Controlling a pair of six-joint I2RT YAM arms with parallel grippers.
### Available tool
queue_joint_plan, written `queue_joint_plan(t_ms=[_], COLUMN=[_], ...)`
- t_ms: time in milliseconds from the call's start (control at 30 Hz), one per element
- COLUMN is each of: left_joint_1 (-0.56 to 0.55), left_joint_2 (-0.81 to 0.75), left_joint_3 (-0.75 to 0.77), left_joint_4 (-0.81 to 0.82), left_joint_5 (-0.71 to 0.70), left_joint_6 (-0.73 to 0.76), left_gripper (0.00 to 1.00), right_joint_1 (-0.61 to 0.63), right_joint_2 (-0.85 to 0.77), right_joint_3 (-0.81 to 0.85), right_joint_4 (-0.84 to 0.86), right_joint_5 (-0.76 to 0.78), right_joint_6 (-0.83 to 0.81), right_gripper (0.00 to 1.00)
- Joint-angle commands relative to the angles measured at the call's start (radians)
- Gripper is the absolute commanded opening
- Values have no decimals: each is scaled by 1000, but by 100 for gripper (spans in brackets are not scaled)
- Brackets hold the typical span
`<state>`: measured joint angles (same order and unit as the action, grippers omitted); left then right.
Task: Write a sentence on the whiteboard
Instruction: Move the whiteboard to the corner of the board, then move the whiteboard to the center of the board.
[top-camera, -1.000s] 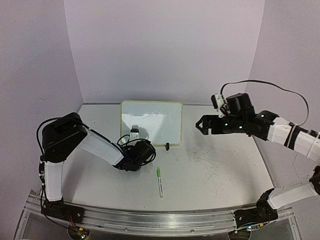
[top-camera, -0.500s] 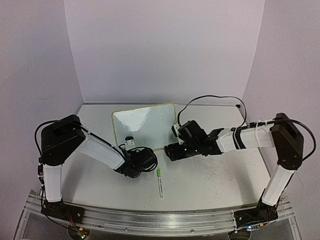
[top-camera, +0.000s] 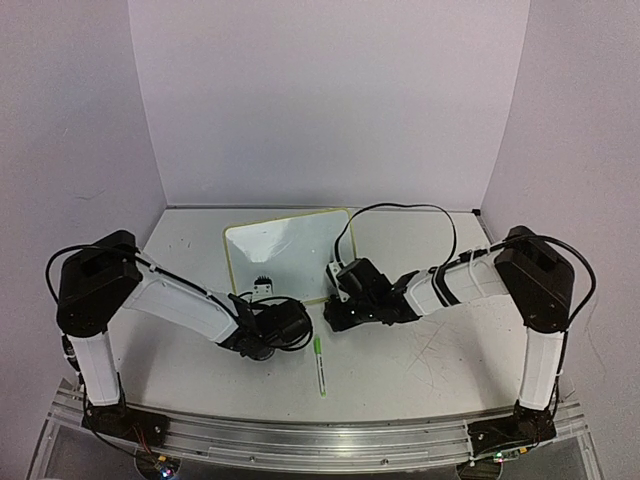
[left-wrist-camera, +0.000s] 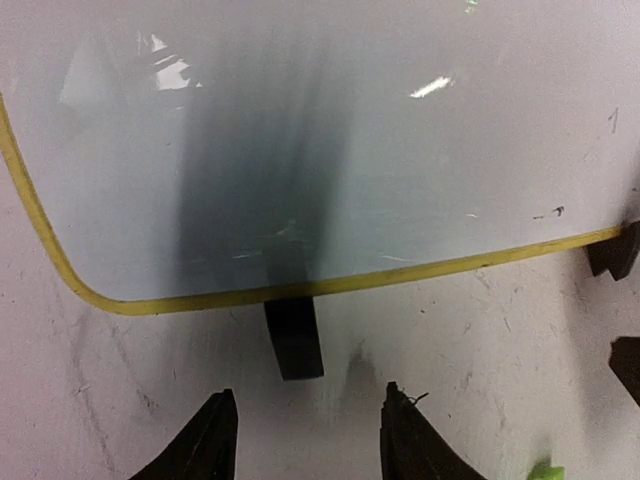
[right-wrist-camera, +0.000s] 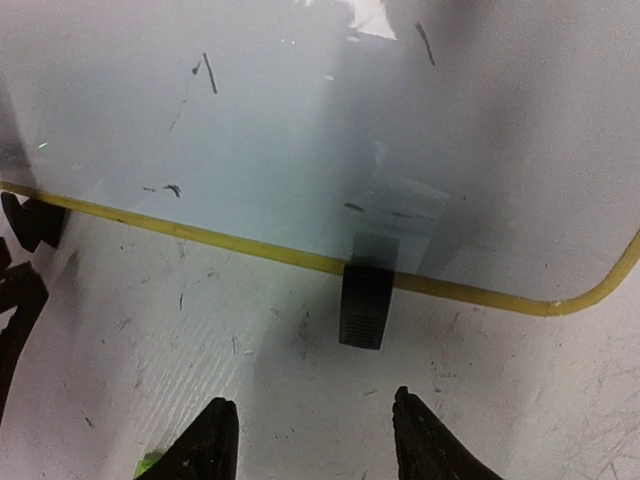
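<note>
The left gripper (left-wrist-camera: 305, 445) and the right gripper (right-wrist-camera: 313, 445), jaws apart and empty, were low over the table (top-camera: 450, 370), each facing one black foot (left-wrist-camera: 293, 338) at the yellow-framed near edge of the mid-table whiteboard (top-camera: 290, 250), a green marker (top-camera: 319, 365) just beside them

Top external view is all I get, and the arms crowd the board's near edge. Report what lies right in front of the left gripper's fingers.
Observer: The left gripper is open, just short of one small black foot under the yellow-framed near edge of the small white rectangular whiteboard. It is not touching the foot.
Operator: Now the right one.
Observer: The right gripper is open too. It faces the other black foot, with bare scratched white table between them.
Operator: Check the board for writing.
Observer: Neither wrist view shows green writing, only a few short dark marks.
</note>
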<state>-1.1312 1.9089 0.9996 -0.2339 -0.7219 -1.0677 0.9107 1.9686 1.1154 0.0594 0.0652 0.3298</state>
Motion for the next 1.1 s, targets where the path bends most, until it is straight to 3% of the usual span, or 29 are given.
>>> queue_joint_plan(t_ms=[0,100,233,367,500,867,1067], left_joint_1=[-9,-11,-12,-9,-7,-7,-7], left_joint_2=[-164,-295,-501,-659,-761,-774,-755], left_joint_3=[-57,-126,-236,-285,-298,-282,-274], left_joint_4=[-27,-12,26,36,36,42,51], left_joint_5=[35,53,62,41,1,-19,-13], left_joint_6=[101,135,185,238,275,311,319], left_gripper=[58,68,79,84,87,89,89], right_joint_1=[10,11,15,20,20,21,22], right_joint_2=[47,56,72,94,107,57,3], right_joint_3=[63,67,75,88,97,16,-58], right_joint_4=[45,59,89,118,127,143,147], right_joint_5=[86,139,191,205,229,261,299], right_joint_6=[-6,7,23,25,47,47,55], right_gripper=[50,41,37,34,25,1,0])
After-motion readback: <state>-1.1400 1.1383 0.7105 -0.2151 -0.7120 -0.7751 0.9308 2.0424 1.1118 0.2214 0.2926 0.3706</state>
